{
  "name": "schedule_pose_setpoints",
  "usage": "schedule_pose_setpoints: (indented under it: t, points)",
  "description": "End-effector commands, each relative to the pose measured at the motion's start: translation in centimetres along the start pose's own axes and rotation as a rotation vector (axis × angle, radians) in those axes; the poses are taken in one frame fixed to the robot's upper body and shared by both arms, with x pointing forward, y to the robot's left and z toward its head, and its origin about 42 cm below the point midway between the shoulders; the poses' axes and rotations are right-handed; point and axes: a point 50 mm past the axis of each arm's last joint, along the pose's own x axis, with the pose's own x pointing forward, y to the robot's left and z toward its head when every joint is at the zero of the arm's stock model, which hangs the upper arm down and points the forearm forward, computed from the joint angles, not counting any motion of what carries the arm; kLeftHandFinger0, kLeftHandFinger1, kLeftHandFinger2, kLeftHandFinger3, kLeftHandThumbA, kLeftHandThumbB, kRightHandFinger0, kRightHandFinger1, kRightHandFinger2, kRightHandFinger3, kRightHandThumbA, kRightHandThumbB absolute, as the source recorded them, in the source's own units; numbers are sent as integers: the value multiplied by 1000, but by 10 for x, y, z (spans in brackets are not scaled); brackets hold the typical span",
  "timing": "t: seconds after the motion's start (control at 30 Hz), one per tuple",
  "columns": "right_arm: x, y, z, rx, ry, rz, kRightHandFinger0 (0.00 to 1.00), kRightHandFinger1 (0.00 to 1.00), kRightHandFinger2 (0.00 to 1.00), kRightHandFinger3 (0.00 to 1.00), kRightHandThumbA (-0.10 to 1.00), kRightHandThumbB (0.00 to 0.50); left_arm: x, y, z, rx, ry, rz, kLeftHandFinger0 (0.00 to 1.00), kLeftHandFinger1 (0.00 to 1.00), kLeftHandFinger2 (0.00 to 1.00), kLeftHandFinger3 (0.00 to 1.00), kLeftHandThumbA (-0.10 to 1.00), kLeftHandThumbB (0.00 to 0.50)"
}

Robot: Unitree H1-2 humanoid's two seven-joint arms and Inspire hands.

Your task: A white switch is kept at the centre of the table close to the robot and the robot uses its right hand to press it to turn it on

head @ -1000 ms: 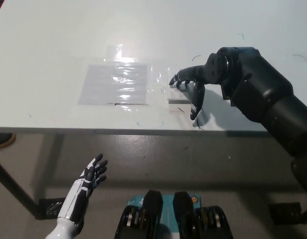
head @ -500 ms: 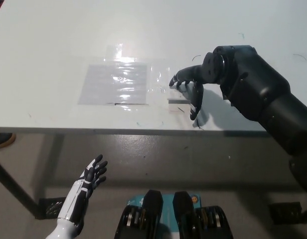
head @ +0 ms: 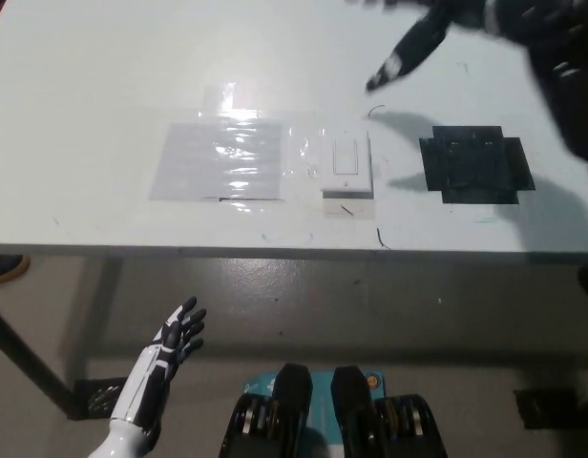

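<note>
The right hand (head: 423,38) is raised at the top right of the view, blurred by motion; it holds nothing that can be seen, and one finger (head: 394,65) sticks out toward the lower left, but the blur hides whether the rest of the hand is spread or curled. The white switch (head: 345,164) lies flat on the surface (head: 103,86) near its front edge, about at the middle; it sits below and to the left of the right hand in the picture, well apart from it and uncovered; the hand's shadow falls on the surface just right of the switch. A square black patch (head: 475,164) lies on the surface to the right of the switch; a pale grey sheet with shiny tape (head: 218,159) lies to its left, close beside it. The left hand (head: 179,332) rests low at the lower left, below the surface's edge, fingers apart and holding nothing.
</note>
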Motion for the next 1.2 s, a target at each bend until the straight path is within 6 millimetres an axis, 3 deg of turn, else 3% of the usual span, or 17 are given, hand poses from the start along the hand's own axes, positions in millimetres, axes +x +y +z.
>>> schedule_pose_setpoints:
  t: [0.0, 0.03, 0.07, 0.23, 0.33, 0.43, 0.5, 0.53, 0.57, 0.67, 0.7, 0.87, 0.97, 1.17]
  points:
    - [-80, -57, 30, 9, -214, -240, 1000, 1000, 1000, 1000, 1000, 293, 9, 3, 13, -7, -55, -3, 1000, 1000, 1000, 1000, 1000, 58]
    - [-88, -58, 29, 10, -225, -248, 1000, 1000, 1000, 1000, 1000, 302, 10, 4, 13, -3, -59, -1, 1000, 1000, 1000, 1000, 1000, 49]
    - [-112, -59, 27, 31, -255, -260, 1000, 1000, 1000, 1000, 1000, 269, 13, 5, 14, -1, -61, -1, 1000, 1000, 1000, 1000, 1000, 45]
    - [-191, -49, 8, 53, -354, -318, 1000, 1000, 1000, 1000, 1000, 254, 19, 6, 16, 12, -64, -14, 1000, 1000, 1000, 1000, 1000, 23]
    - [-242, -25, -13, 84, -413, -381, 1000, 1000, 1000, 1000, 1000, 295, 23, 6, 17, 17, -69, -23, 1000, 1000, 1000, 1000, 1000, 17]
    - [-275, -1, -23, 115, -458, -447, 1000, 1000, 1000, 1000, 1000, 283, 25, 7, 19, 26, -68, -23, 1000, 1000, 1000, 1000, 1000, 17]
    - [-299, 27, -28, 152, -494, -507, 1000, 1000, 1000, 1000, 1000, 326, 29, 11, 20, 24, -66, -22, 1000, 1000, 1000, 1000, 1000, 40]
    - [-308, 41, -29, 170, -514, -524, 1000, 1000, 1000, 1000, 1000, 325, 32, 12, 21, 23, -67, -21, 1000, 1000, 1000, 1000, 1000, 43]
    - [-313, 49, -28, 187, -538, -525, 1000, 1000, 1000, 1000, 1000, 306, 35, 11, 22, 19, -69, -19, 1000, 1000, 1000, 1000, 1000, 40]
    - [-319, 79, -24, 265, -605, -536, 1000, 1000, 1000, 1000, 1000, 324, 35, 11, 21, 11, -61, -13, 1000, 1000, 1000, 1000, 1000, 41]
    - [-320, 92, -24, 305, -637, -527, 1000, 1000, 1000, 1000, 1000, 302, 35, 11, 21, 18, -61, -12, 1000, 1000, 1000, 1000, 1000, 34]
    - [-315, 118, -25, 367, -698, -534, 1000, 1000, 1000, 1000, 1000, 283, 41, 13, 27, 19, -68, 2, 1000, 1000, 1000, 1000, 1000, 31]
    - [-298, 150, -31, 465, -653, -559, 1000, 1000, 1000, 1000, 1000, 296, 44, 16, 30, 19, -81, 7, 1000, 1000, 1000, 1000, 1000, 37]
    - [-246, 244, -74, 765, -497, -564, 1000, 1000, 1000, 1000, 1000, 151, 43, 15, 32, 8, -94, 9, 1000, 1000, 1000, 1000, 1000, 21]
